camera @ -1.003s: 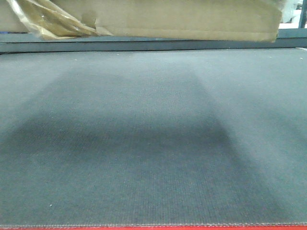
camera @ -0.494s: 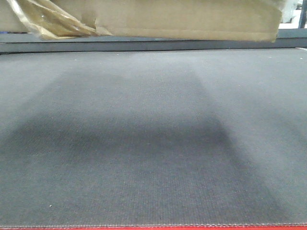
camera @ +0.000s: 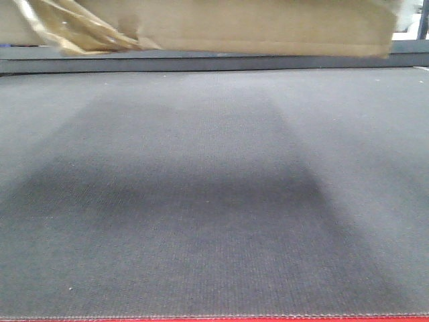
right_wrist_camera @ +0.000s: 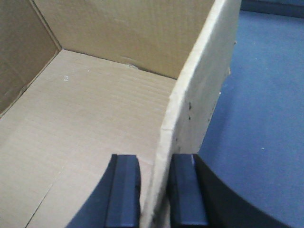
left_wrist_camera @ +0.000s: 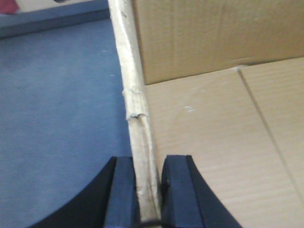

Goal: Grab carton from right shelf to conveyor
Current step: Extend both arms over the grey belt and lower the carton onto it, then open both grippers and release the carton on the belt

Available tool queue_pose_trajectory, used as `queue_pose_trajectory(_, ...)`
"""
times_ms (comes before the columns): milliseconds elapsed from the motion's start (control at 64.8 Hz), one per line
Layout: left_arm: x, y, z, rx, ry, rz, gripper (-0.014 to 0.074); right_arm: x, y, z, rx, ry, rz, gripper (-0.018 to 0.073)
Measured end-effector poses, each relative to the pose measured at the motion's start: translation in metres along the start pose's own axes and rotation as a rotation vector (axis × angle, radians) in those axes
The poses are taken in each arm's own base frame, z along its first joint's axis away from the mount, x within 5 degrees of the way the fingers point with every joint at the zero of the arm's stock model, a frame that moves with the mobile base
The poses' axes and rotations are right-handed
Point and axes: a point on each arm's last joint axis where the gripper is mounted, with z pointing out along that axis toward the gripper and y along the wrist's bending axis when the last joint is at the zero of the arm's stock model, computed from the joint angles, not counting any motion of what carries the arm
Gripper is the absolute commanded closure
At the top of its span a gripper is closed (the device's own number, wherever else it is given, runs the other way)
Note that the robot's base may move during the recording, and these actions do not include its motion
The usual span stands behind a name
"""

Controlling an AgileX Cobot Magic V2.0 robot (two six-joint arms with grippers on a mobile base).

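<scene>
The brown open carton (camera: 255, 27) hangs at the top of the front view, above the dark grey conveyor belt (camera: 214, 201), with crumpled tape at its left corner. In the left wrist view my left gripper (left_wrist_camera: 148, 194) is shut on the carton's left wall (left_wrist_camera: 135, 95), one finger inside and one outside. In the right wrist view my right gripper (right_wrist_camera: 154, 192) is shut on the carton's right wall (right_wrist_camera: 199, 95) in the same way. The carton's inside (right_wrist_camera: 85, 109) is empty.
The belt (left_wrist_camera: 57, 118) lies below the carton on both sides and also shows in the right wrist view (right_wrist_camera: 256, 118). A dark rail (camera: 201, 64) runs along the belt's far edge. A red strip (camera: 214, 319) marks the near edge.
The carton has shifted slightly; its taped left corner sits a little further right and higher, and its edge is blurred. The belt looks the same.
</scene>
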Motion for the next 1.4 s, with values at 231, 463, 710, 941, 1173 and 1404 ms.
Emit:
queue_pose_trajectory(231,0.007,-0.009,0.048,0.055,0.047,-0.057,0.0615,0.002,-0.029,0.041,0.079,0.079,0.054,0.0626)
queue_pose_trajectory(463,0.032,-0.017,0.113,0.028,0.161,-0.036,0.0615,0.012,-0.055,0.106,0.122,0.156,0.083,0.0626)
queue_pose_trajectory(710,0.049,-0.022,0.151,0.006,0.25,-0.01,0.0563,0.03,-0.068,0.153,0.132,0.252,0.092,0.051)
queue_pose_trajectory(941,0.05,-0.022,0.154,0.002,0.253,0.003,0.0012,0.028,-0.068,0.153,0.134,0.222,0.09,-0.0011)
queue_pose_trajectory(1173,0.036,-0.019,0.142,-0.009,0.235,-0.011,0.0143,0.016,-0.063,0.131,0.133,0.153,0.081,0.0075)
queue_pose_trajectory(1404,0.018,0.0,0.095,-0.046,0.167,-0.035,0.0564,0.0,-0.074,0.08,0.186,0.051,0.1,0.0409)
